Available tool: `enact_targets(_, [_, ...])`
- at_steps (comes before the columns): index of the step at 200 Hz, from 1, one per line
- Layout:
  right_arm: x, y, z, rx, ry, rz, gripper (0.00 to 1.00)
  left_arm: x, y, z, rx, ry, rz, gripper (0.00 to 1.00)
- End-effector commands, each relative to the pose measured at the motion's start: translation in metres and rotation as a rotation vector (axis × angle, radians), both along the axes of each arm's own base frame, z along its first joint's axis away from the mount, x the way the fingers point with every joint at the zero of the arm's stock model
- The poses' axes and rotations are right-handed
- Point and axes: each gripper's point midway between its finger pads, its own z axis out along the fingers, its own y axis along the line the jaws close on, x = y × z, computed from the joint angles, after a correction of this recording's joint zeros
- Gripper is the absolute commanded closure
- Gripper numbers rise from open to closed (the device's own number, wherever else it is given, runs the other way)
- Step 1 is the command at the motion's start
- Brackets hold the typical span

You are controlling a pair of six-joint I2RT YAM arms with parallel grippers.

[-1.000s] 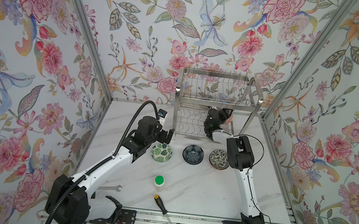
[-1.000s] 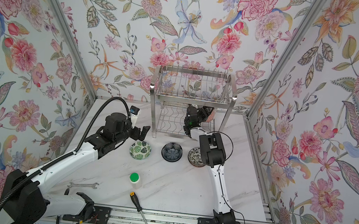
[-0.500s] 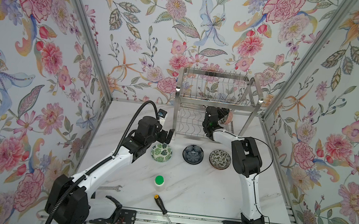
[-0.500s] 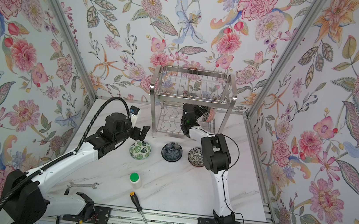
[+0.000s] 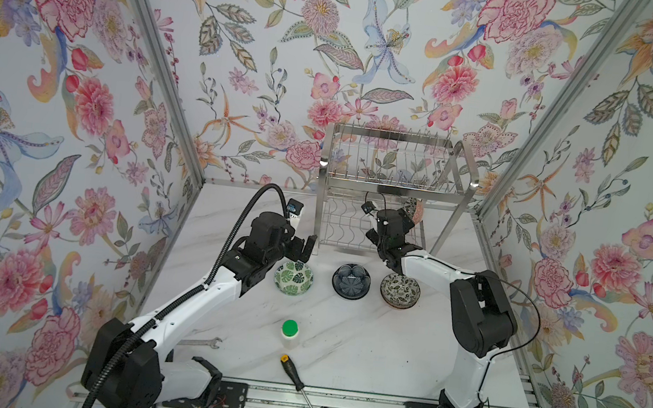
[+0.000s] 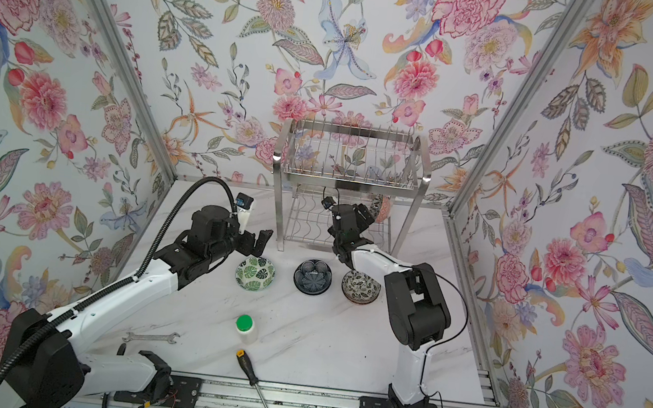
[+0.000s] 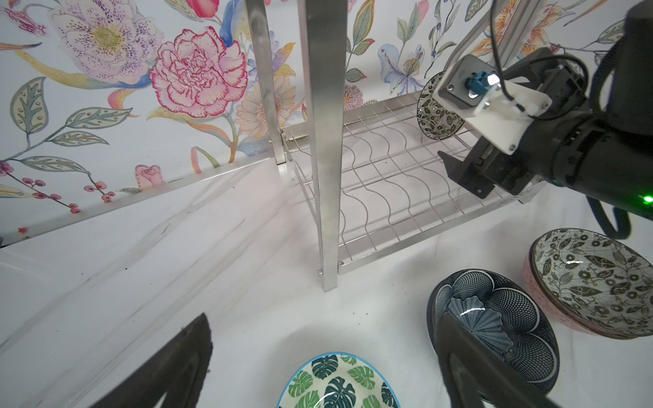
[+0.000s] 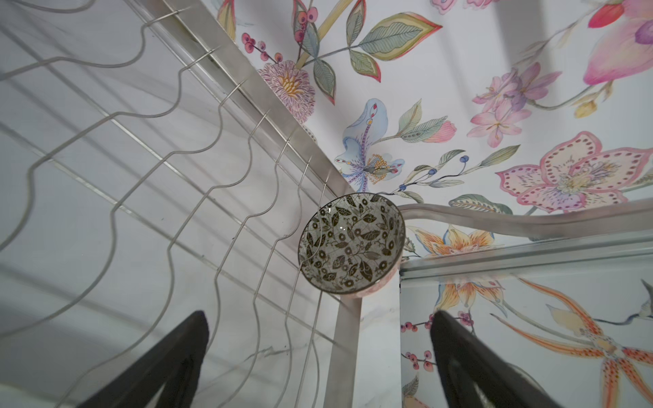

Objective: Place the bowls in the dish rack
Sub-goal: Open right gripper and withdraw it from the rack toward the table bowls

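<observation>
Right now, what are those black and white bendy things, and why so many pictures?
They are two robot arms with grippers. Two pictures look from above; two come from wrist cameras. On the table stand a rack, a green bowl, a navy bowl, a black-and-white bowl, a bottle, a screwdriver and a wrench. A fourth bowl stands on edge on the rack's lower shelf. The left gripper is open by the green bowl; the right gripper is open facing the fourth bowl. Nothing is held.

Left fingers [image 7: 169, 371], right fingers [image 8: 166, 364], both spread wide.
</observation>
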Motion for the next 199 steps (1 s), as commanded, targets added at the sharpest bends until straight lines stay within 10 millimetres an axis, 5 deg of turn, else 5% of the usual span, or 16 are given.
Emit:
enact_targets(1, [-0.023, 0.015, 0.020, 0.134, -0.028, 0.053, 0.01, -0.002, 0.010, 0.002, -0.003, 0.001, 0.041, 0.01])
enact_targets(49, [-0.096, 0.024, 0.015, 0.322, 0.068, 0.171, 0.01, -0.002, 0.013, 0.002, 0.004, 0.010, 0.054, 0.01])
enact_targets(79, [-0.128, 0.016, 0.031, 0.429, 0.108, 0.170, 0.00, -0.006, 0.007, -0.004, 0.001, 0.061, 0.021, 0.01])
enact_targets(122, [-0.159, -0.024, 0.079, 0.745, 0.149, 0.130, 0.01, -0.018, 0.003, -0.019, -0.005, 0.133, 0.001, 0.01])
enact_targets(148, [-0.171, -0.049, 0.105, 0.787, 0.138, 0.085, 0.01, -0.023, -0.007, -0.036, -0.031, 0.188, -0.019, 0.01])
enact_targets(199, [-0.173, -0.079, 0.110, 0.755, 0.128, -0.013, 0.01, -0.037, -0.061, -0.068, 0.004, 0.262, -0.125, 0.01])
